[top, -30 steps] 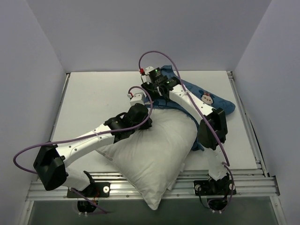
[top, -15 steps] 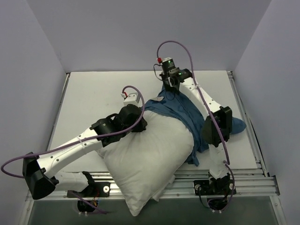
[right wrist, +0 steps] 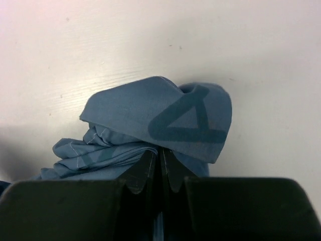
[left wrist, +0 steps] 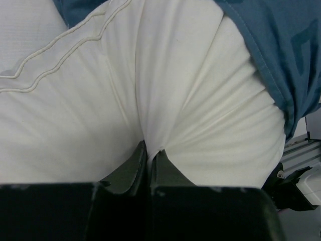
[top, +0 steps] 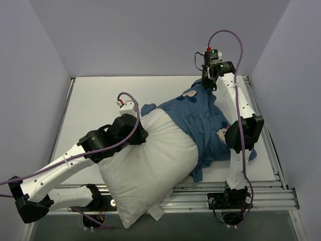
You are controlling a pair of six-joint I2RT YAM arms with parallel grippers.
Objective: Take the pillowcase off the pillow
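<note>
Our right jaws, clamped on a bunch of the pillowcase (right wrist: 155, 115), have swung to the tabletop's (top: 95, 103) far right corner, baring most of the pillow (top: 150, 160) at centre; left jaws pinch its white fabric. Its right end seems still covered.

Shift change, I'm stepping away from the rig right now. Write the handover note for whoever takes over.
Left claw: shut on a pinch of the plump white rectangular pillow, at its far left side.
Right claw: shut on bunched fabric of the blue printed pillowcase, near the far right corner of the white table.
Done: most of the pillow is bare; its near corner overhangs the table edge.
Left: the pillowcase covers the pillow's far right end; pulling the two apart should probably free it.
</note>
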